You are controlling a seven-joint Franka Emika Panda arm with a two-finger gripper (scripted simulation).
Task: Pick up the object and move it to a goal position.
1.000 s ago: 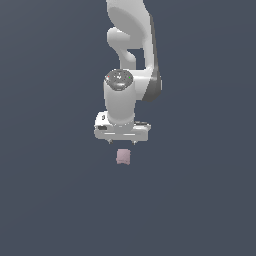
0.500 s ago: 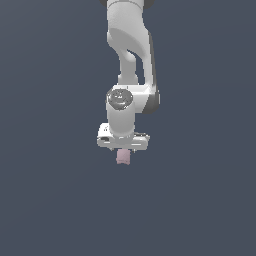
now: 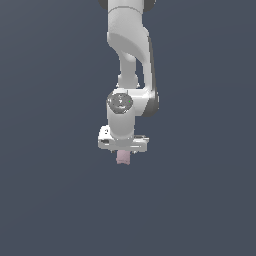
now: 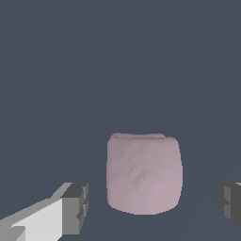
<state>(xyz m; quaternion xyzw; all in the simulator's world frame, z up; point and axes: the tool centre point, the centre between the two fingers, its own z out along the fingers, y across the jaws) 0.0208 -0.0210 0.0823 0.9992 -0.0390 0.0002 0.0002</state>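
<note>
- Sitting upright on the dark grey floor, the pale pink block shows no clear long axis: it is about as wide as it is tall, a soft-edged near-cube with rounded corners and a faintly dimpled face turned toward the wrist camera.
- In the exterior view the block pokes out just below the white gripper, right under the middle of the hand and much narrower than it; only its lower part shows there.
- The wrist view shows the gripper spread wide, one dark grey pad on one side of the block and the other at the opposite edge of the picture.
- Both pads stand clear of the block, with floor showing in the gaps, so the block lies between them and nothing is gripped.
- Against the frame from a second ago, the arm has come down: then the block lay apart from the hand with floor visible between them, and now the hand overlaps its top.
- The block itself lies at the same spot on the floor as before.
</note>
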